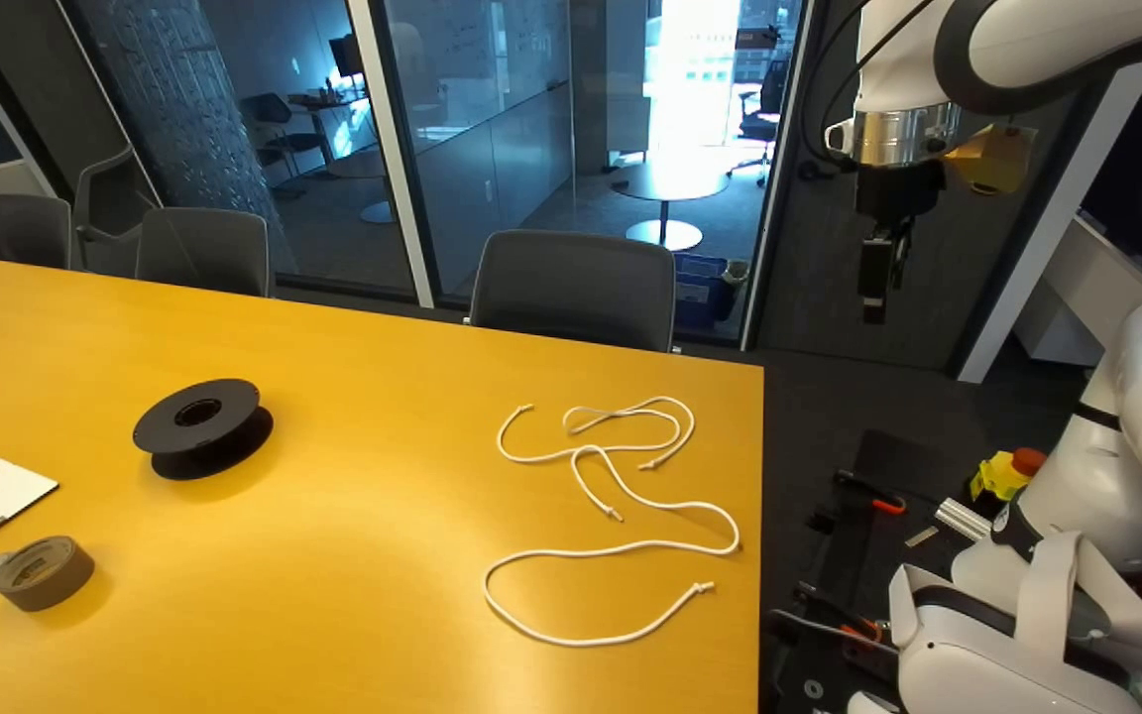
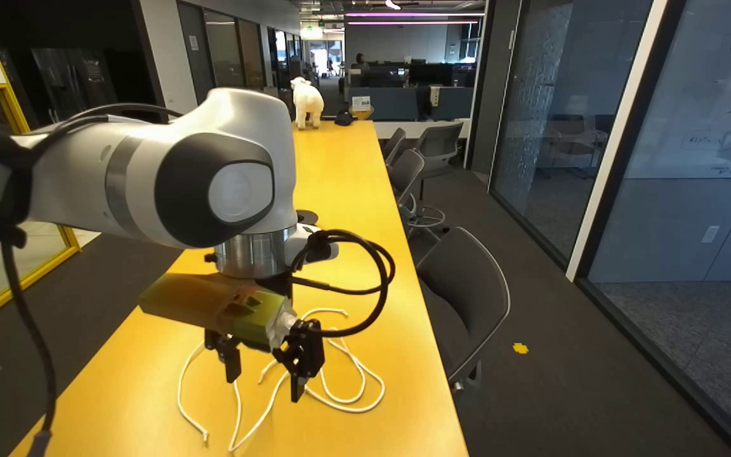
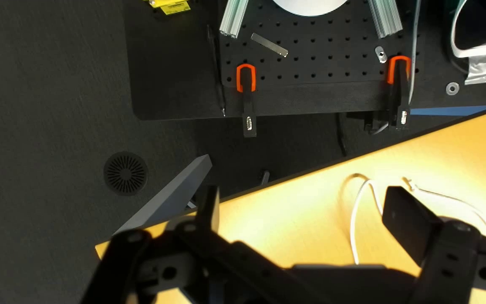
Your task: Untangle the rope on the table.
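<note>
Indoors, yellow table [image 1: 363,535], glass walls [image 1: 492,169].

The glossy white robot arm [image 2: 86,178] has a dark grey oval band [image 2: 186,181] around a pale round cap [image 2: 240,192] and a shiny silver metal collar [image 2: 251,255]. Thick black cables [image 2: 384,282] loop outside it (black straps [image 2: 16,190] encircle it, too). The matte black, two-fingered gripper [image 2: 265,384] is angular and jointed.

Blown-out window [image 1: 695,69], glare on table [image 3: 302,215]
</note>
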Tool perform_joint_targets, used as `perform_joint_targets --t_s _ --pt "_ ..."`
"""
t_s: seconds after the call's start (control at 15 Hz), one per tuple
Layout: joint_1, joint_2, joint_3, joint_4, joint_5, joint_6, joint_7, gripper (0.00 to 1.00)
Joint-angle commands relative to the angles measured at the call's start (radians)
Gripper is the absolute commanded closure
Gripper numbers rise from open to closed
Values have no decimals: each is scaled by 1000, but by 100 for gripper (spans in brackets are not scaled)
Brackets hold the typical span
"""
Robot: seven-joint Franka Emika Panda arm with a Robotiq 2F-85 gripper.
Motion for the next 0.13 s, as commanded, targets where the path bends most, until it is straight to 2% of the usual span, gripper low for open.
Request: perform_joint_targets --t_s 0.0,0.07 --pt "-8 1 7 1 5 -1 -5 0" --pt "-8 1 7 1 5 -1 -5 0"
